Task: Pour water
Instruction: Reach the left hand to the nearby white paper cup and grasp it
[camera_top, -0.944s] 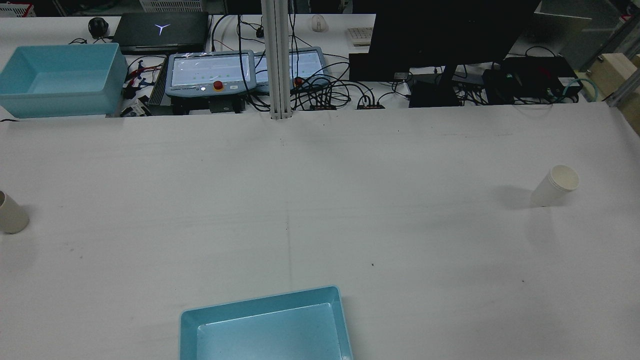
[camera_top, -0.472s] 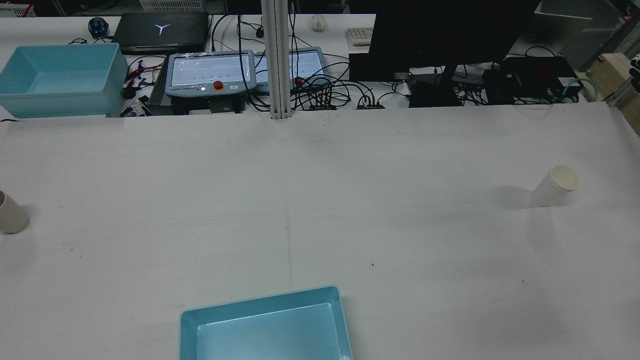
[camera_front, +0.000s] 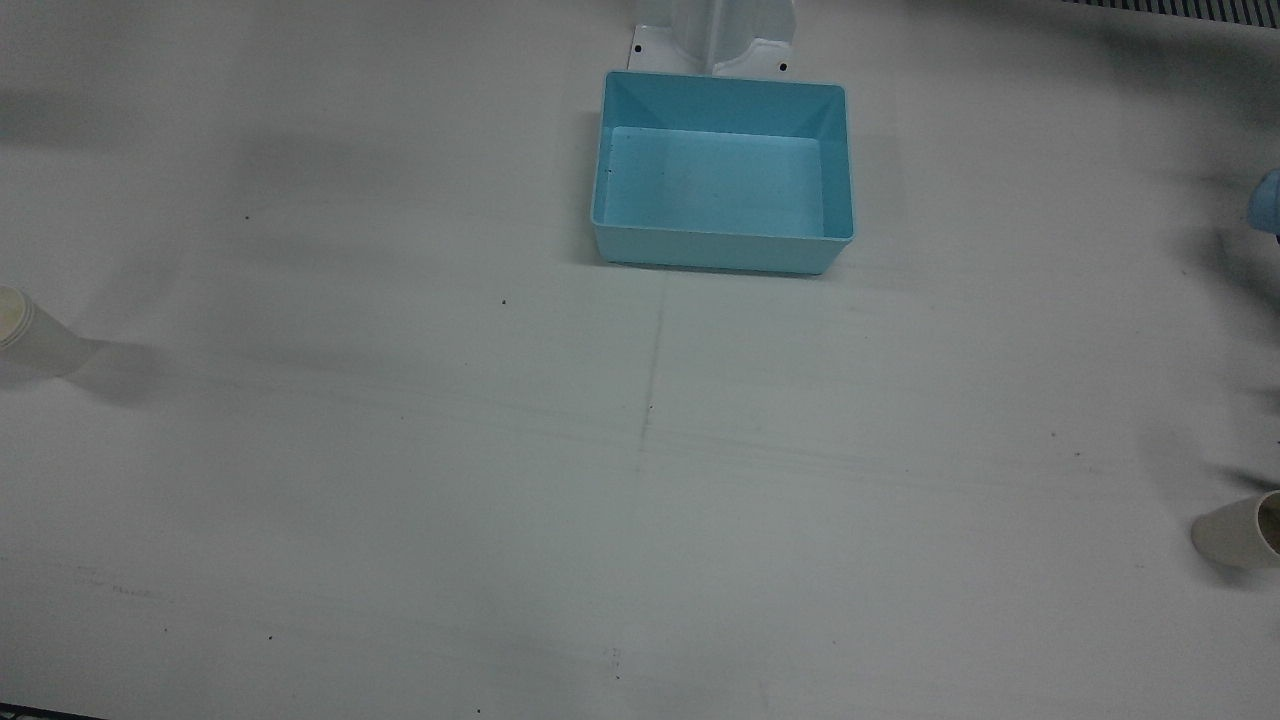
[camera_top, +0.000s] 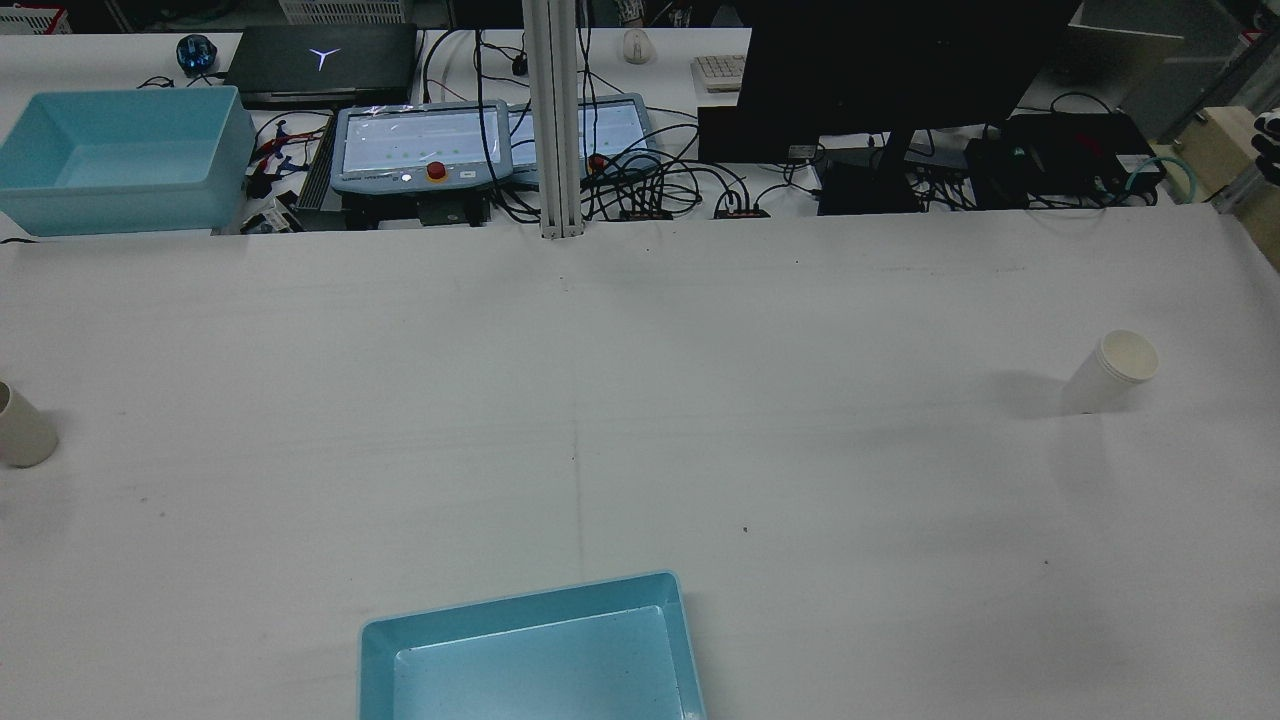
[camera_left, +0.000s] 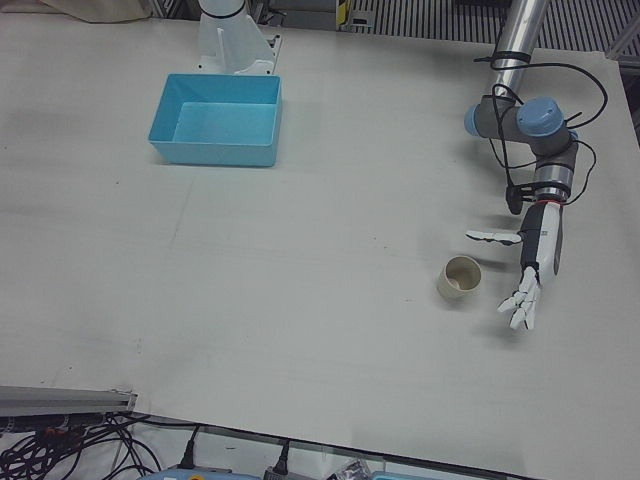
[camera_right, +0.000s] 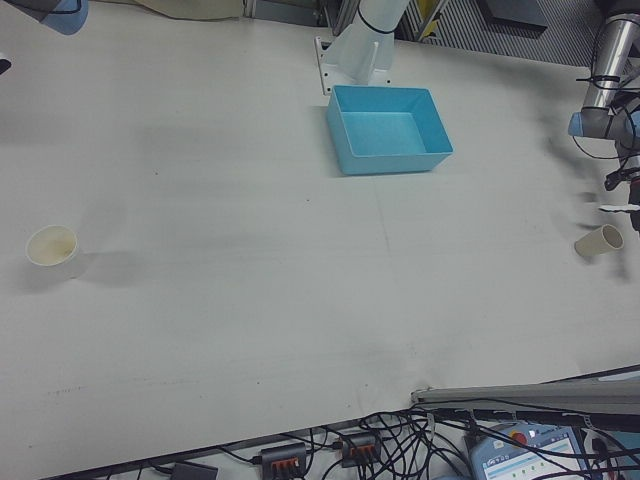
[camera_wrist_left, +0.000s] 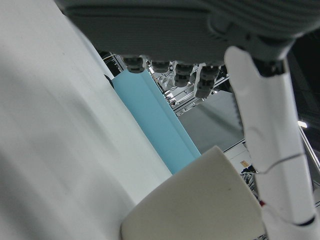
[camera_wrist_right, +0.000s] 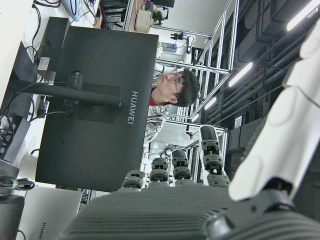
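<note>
Two paper cups stand far apart on the white table. One cup (camera_left: 460, 279) (camera_wrist_left: 200, 200) (camera_top: 20, 437) (camera_front: 1238, 532) (camera_right: 600, 241) is on my left side. My left hand (camera_left: 520, 275) hovers just beside it, open, fingers (camera_wrist_left: 270, 150) spread and nearly level, not touching it. The other cup (camera_top: 1112, 370) (camera_right: 52, 246) (camera_front: 35, 335) stands alone on my right side. My right hand (camera_top: 1266, 135) barely shows at the rear view's right edge, well away from that cup. Its own view shows straight fingers (camera_wrist_right: 295, 125) holding nothing.
A blue bin (camera_front: 720, 170) (camera_left: 215, 120) (camera_right: 388, 128) (camera_top: 530, 650) sits near the pedestals at the table's middle. Beyond the far edge are a second blue bin (camera_top: 120, 160), teach pendants (camera_top: 420, 145), cables and a monitor (camera_wrist_right: 100, 110). A person (camera_wrist_right: 170, 95) is behind the monitor.
My right hand has come into the rear view at its right edge. Neither cup nor the bin has moved.
</note>
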